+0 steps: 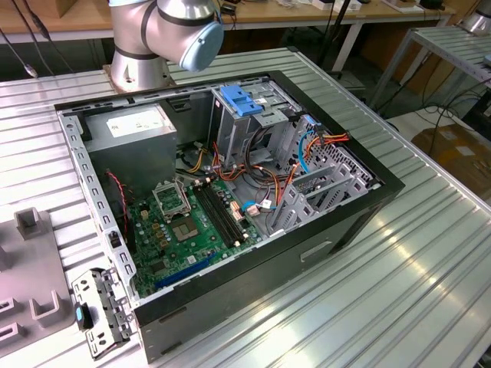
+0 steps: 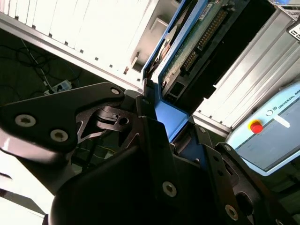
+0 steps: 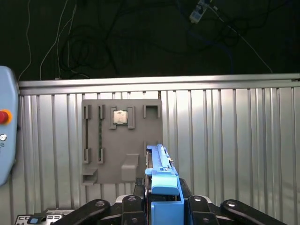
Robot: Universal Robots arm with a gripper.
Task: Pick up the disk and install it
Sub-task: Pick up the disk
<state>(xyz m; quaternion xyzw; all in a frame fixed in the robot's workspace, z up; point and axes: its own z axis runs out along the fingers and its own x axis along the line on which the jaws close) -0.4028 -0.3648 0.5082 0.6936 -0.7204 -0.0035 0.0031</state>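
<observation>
The pick-up part looks done. The end effector (image 3: 162, 199) is closed tight on the disk (image 3: 161, 171), which stands on its thin edge with a blue rail facing out. In the second wrist view the disk (image 2: 187, 49) shows its green board side. It hangs in the air over the ribbed tabletop (image 3: 234, 140), near a grey holder plate (image 3: 105, 145). The install part is not done. I think it needs the disk lined up straight with the drive cage (image 1: 230, 134) inside the computer case (image 1: 372, 192). The arm (image 1: 165, 31) rises from its base behind the case, and the wrist points down.
</observation>
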